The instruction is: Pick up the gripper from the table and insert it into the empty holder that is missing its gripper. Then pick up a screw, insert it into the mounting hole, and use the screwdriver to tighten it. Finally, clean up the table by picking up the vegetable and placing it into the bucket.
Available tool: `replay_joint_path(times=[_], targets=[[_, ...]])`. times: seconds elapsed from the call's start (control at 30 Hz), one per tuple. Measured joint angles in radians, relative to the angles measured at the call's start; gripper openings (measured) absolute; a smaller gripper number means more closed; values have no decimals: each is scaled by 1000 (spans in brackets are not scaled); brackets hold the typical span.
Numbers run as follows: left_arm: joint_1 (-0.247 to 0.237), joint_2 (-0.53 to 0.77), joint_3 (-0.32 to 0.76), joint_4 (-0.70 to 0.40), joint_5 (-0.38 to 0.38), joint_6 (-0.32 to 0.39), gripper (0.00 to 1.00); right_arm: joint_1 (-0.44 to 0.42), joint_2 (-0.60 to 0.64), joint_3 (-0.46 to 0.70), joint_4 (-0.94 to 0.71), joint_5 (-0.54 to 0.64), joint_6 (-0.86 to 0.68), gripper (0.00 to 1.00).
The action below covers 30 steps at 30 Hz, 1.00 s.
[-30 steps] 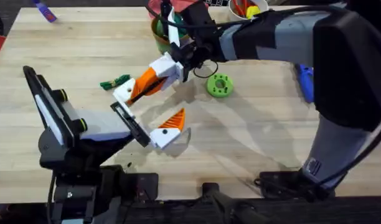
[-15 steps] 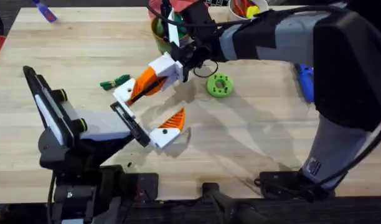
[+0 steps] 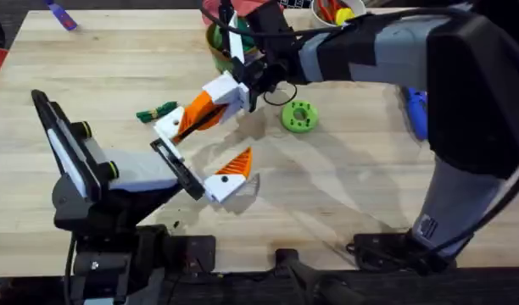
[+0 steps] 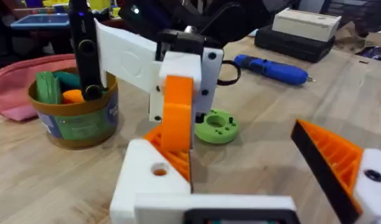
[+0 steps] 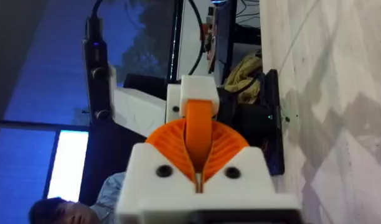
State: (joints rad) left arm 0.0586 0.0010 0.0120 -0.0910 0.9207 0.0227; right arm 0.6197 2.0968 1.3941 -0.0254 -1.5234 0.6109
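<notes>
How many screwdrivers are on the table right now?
1. The screwdriver lies on the right side, partly hidden under the right arm; others could be hidden there.

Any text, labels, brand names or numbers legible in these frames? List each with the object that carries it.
None can be read.
The cup carries a green and blue printed band on its wall: too blurred to read.
The blue screwdriver shows no legible marking.
The green disc has holes but no lettering.
The flat box behind the table has no readable print.
</notes>
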Motion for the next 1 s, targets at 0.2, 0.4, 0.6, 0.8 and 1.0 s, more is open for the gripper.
replay_joint_path(times=[0.2,0.4,0.6,0.8,1.0], targets=[[-4,0,0,-3,27,-1,989,0,0,5,3,1,15,761],[-4,0,0,-3,37,-1,987,0,0,6,3,0,18,945],[-4,0,0,-3,37,-1,986,0,0,6,2,2,18,950],[-4,0,0,-3,38,-1,987,-26,-46,10,-121,125,-17,952],[-4,0,0,-3,41,-3,987,-133,-222,10,-344,367,-125,955]])
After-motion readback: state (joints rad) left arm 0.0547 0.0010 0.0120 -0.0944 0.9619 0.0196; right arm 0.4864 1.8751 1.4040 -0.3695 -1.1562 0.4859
